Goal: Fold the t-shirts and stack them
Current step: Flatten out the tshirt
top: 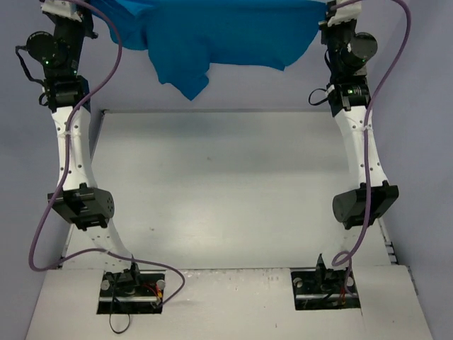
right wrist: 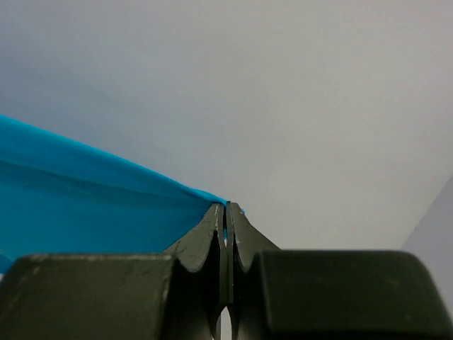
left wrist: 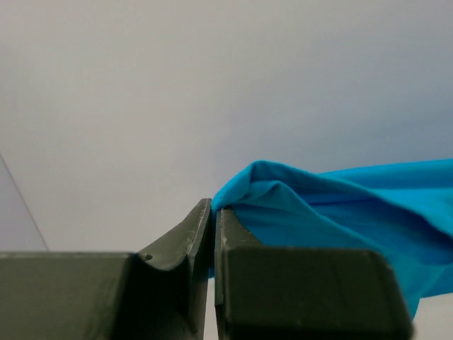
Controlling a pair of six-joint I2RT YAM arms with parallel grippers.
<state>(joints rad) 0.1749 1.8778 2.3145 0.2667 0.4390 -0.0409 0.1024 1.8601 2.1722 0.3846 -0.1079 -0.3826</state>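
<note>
A bright teal-blue t-shirt (top: 212, 35) hangs stretched between my two arms, high above the far edge of the table, with one sleeve drooping at its lower left. In the left wrist view my left gripper (left wrist: 213, 205) is shut on a bunched corner of the t-shirt (left wrist: 340, 212). My right gripper (right wrist: 227, 205) is shut on a thin edge of the t-shirt (right wrist: 85, 205), which runs off to the left. In the top view my left gripper's fingertips are cut off by the upper edge.
The white table (top: 226, 191) lies below the raised cloth, its far edge near the arms' wrists. Purple cables loop beside the left arm (top: 74, 142) and the right arm (top: 361, 149). Both arm bases sit at the near edge.
</note>
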